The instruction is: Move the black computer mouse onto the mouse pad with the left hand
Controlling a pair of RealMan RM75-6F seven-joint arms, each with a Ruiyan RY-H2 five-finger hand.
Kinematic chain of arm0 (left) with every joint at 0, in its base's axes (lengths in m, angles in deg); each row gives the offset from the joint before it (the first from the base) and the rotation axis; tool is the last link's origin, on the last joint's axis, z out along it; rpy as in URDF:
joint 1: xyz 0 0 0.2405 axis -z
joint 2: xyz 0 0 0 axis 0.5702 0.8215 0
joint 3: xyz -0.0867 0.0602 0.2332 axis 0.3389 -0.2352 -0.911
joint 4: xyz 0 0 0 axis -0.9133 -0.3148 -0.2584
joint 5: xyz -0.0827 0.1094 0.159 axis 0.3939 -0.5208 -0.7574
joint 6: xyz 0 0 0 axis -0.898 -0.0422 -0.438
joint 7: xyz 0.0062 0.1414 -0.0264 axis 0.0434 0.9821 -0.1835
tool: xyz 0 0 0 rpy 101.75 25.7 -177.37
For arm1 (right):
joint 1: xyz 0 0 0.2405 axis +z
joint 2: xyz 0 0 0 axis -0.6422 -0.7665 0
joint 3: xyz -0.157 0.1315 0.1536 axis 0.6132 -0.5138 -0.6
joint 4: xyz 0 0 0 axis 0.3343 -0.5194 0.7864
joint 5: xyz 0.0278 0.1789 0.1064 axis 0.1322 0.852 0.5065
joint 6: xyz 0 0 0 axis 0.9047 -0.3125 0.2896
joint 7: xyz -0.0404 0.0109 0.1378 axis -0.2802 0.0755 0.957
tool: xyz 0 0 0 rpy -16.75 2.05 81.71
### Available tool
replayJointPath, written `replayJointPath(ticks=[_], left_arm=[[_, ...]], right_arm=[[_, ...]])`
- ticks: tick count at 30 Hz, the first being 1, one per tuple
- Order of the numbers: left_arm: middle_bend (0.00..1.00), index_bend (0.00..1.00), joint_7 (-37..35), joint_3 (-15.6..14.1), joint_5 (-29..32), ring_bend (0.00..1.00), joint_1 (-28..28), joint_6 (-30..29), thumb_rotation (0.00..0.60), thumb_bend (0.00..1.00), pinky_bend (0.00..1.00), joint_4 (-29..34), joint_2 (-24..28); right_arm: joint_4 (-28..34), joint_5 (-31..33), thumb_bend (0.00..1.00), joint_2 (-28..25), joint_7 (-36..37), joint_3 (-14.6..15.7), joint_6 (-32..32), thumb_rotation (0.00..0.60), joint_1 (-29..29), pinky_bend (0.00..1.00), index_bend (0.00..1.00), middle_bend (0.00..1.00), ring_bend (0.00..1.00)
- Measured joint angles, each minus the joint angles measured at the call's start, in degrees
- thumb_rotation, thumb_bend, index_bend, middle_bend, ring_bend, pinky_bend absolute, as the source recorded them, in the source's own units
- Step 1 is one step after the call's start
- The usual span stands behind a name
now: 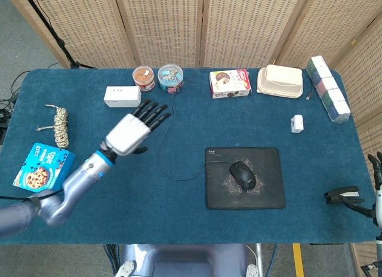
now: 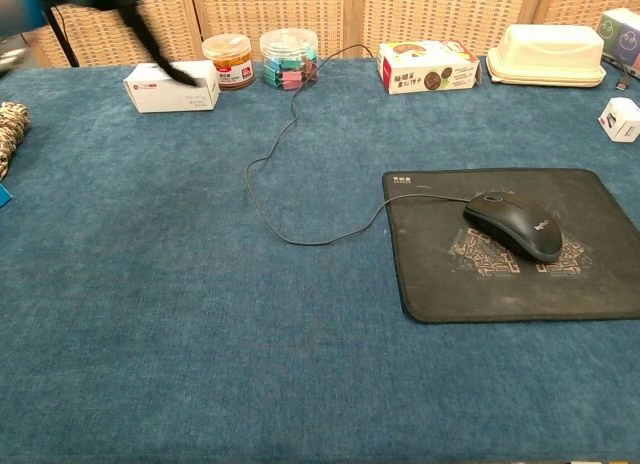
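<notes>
Far L of the table, head view: a coiled rope (image 1: 61, 125) and a blue cookie box (image 1: 43, 169), both well clear of your work.

Next, your left hand (image 1: 132, 131) hovers over bare cloth near the white box (image 1: 122, 96), fingers spread, holding nothing. It's well apart from the mouse. In the chest view only dark blurred fingertips show at the top L corner, so go by the head view for its state.

Back row: orange-lid jar (image 1: 143, 77), clear jar of clips (image 1: 171, 77), then the snack box (image 1: 230, 83) and the cream lidded container (image 1: 280, 82).

Centre-R: the cable (image 2: 300, 164) loops slack from the back row across the cloth and onto the pad. The black computer mouse (image 2: 513, 225) sits flat on the mouse pad (image 2: 430, 284), fully inside its edges, roughly mid-pad, nothing touching it.

So, judging from how things lie, the placing is done: mouse on pad, hand off it. What's left, if anything, is parking the L arm; no need to re-grip.

Far R: small white adapter (image 1: 297, 123), stack of tissue packs (image 1: 329, 89), and a black object w/ white label (image 1: 342, 195) by the table edge. Your right hand (image 1: 377, 169) barely shows at the frame edge; it's spread open.
</notes>
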Motion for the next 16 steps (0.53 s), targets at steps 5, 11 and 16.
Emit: replayJointPath(ticks=[5,11,16], left_arm=[[0.00,0.00,-5.5,-4.8,0.9,0.00,-10.1,-6.8,0.600,0.00,0.00,3.8,5.1],[0.00,0.00,-13.3,-10.1,-0.1,0.00,-23.8,-18.6,0.600,0.00,0.00,4.2,7.1],[0.00,0.00,-14.7,-13.3,0.2,0.00,-32.9,-24.2,0.600,0.00,0.00,5.1,8.0]], right_arm=[[1.9,-1.1,0.02,-1.1,-0.6,0.8,-0.1,0.600,-0.2,0.00,0.03,0.00,0.00],[3.0,-2.8,0.02,-1.9,-1.1,1.8,-0.3,0.600,-0.5,0.00,0.02,0.00,0.00],[3.2,-4.4,0.02,-2.4,0.0,2.3,-1.0,0.600,-0.7,0.00,0.02,0.00,0.00]])
